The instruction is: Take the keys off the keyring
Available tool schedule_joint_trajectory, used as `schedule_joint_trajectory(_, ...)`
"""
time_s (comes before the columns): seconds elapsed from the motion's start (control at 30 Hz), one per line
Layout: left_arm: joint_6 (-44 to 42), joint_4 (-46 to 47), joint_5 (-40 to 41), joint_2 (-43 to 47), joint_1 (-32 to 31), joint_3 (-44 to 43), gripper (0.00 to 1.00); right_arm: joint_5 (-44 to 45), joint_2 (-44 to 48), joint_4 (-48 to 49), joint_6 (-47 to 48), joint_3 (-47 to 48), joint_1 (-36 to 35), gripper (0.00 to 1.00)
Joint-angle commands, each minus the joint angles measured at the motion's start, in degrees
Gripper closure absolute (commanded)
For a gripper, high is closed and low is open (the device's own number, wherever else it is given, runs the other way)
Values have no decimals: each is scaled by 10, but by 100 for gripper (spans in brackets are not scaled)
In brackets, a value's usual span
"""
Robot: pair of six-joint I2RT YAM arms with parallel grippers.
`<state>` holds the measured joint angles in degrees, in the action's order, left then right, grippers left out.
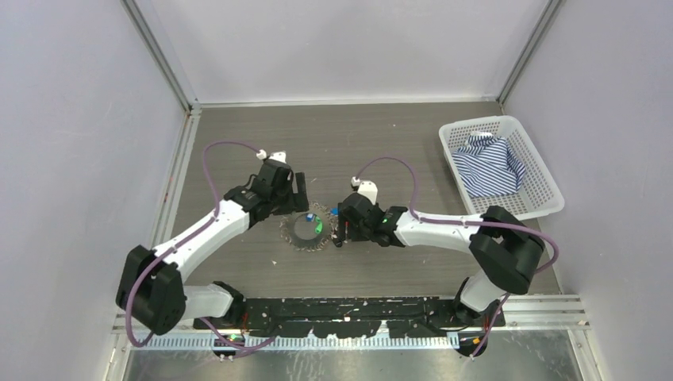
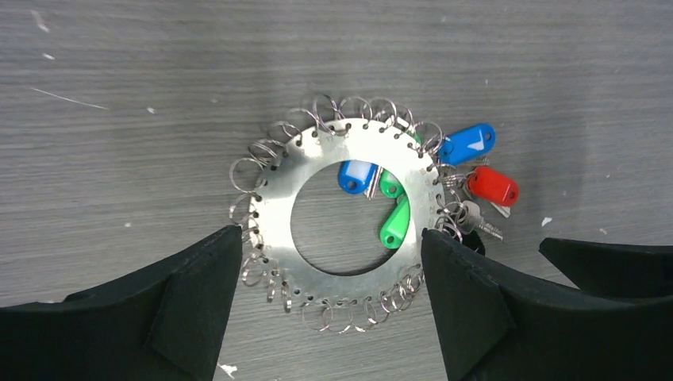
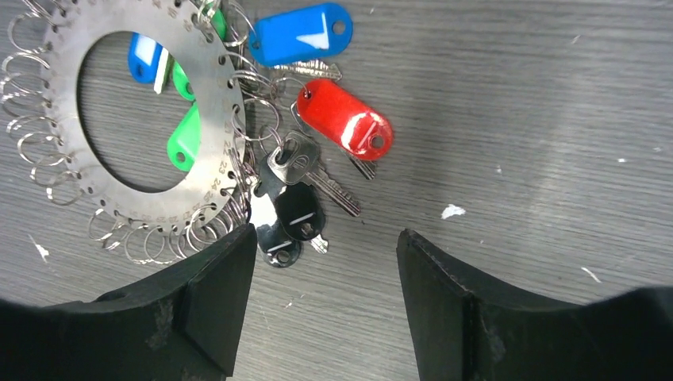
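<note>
Our left gripper [image 2: 331, 258] stands open, the keyring [image 2: 349, 141] just ahead between its jaws; our right gripper [image 3: 325, 246], open too, has the keys [image 3: 343, 119] just ahead.

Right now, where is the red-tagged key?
In the right wrist view, the red-tagged key lies just outside the keyring, between the blue-tagged key above and the dark keys below.

Robotics lab test cell, seen from above. Plain pale wall panels [image 1: 79, 119] in aluminium frame posts [image 1: 159, 54] box in a grey wood-grain table [image 1: 357, 135]. A white left arm [image 1: 198, 238] & right arm [image 1: 444, 228], w/ purple cables [image 1: 209, 171], are bolted to a black rail [image 1: 341, 306] at its near edge. White plastic basket [image 1: 548, 202] w/ striped cloth [image 1: 488, 163] sits far right.
</note>
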<state>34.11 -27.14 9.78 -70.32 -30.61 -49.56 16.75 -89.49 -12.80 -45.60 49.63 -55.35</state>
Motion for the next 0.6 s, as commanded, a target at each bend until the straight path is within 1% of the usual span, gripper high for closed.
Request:
schedule_joint_trajectory(0.0,2,46,-59,-36,1,-1,19,-1,-25,41,-24,-5,-13,31)
schedule_joint_trajectory(0.13,11,76,-92,-51,1,31,27,-7,-55,57,-19,0,-13,36)
schedule_joint_trajectory(0.23,21,90,-110,-60,-5,48,31,9,-80,37,-14,19,-13,38)
schedule_joint_trajectory(0.37,32,100,-105,-77,-31,62,39,34,-106,3,-5,47,6,53)
schedule_joint_trajectory(0.47,41,103,-102,-100,-59,69,44,51,-125,-16,12,72,28,68)
schedule_joint_trajectory(0.5,44,105,-84,-107,-68,71,46,54,-132,-20,18,80,38,72)
schedule_joint_trajectory(0.57,53,116,-81,-118,-81,79,51,54,-143,-20,31,93,58,79)
